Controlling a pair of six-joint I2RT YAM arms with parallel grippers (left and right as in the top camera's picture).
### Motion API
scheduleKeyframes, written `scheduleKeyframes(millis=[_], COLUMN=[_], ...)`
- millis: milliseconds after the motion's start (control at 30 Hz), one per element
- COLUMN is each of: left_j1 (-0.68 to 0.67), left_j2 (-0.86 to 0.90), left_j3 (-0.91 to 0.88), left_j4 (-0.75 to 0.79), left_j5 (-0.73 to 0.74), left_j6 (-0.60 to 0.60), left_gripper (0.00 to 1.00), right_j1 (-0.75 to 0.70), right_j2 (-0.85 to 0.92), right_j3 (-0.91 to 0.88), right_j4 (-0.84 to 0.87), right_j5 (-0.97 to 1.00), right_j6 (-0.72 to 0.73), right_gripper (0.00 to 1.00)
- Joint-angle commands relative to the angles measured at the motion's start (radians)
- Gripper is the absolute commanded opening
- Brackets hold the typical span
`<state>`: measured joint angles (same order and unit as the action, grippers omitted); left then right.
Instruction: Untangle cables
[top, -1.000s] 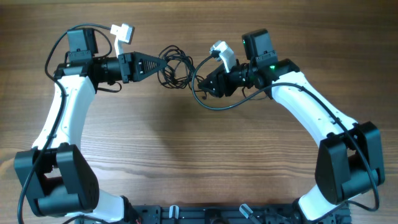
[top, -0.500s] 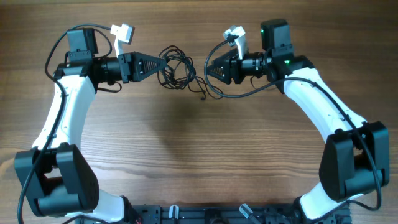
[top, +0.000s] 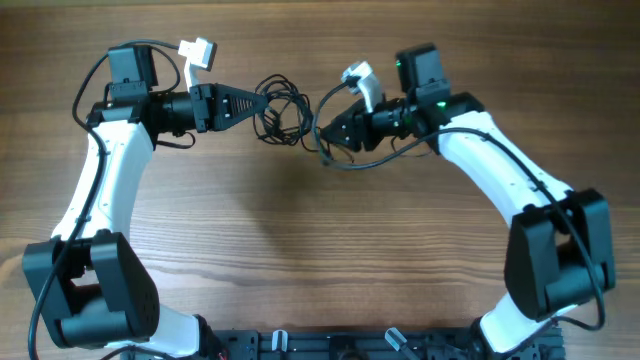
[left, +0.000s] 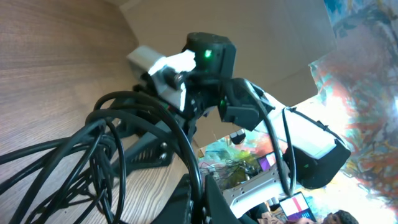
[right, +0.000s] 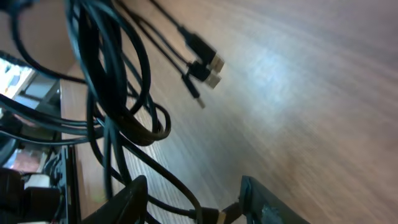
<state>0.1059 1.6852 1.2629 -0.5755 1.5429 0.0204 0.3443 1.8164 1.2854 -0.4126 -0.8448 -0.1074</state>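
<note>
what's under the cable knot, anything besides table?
Only bare wooden table shows beneath and around the cables. In the right wrist view, the plug ends show against plain wood too. The patch directly under the densest loops is covered by the strands, so unconfirmed.

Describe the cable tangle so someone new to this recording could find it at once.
Above the wooden table, look at the gap between the two arms' tips. There, at the left gripper, sits the cable tangle: a small knot of thin black loops. Its cords are far finer than the thick black wires along the white arms.
</note>
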Motion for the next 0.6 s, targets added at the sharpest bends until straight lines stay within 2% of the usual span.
scheduleKeyframes(millis=[0,567], left_j1=[0.003,0.003], left_j2=[-0.002,-0.002], left_j3=[-0.002,-0.002], left_j4=[0.004,0.003], left_j5=[0.034,0.034], left_j6=[-0.006,-0.006], left_gripper=[0.04,0.04], right_j1=[0.025,0.057], right_j2=[0.020,0.038], right_j3=[0.015,0.015], right_j4=[-0.004,0.042], right_j5=[0.014,0.018], right_j6=[-0.027,-0.050], right_gripper=[0.49,0.48])
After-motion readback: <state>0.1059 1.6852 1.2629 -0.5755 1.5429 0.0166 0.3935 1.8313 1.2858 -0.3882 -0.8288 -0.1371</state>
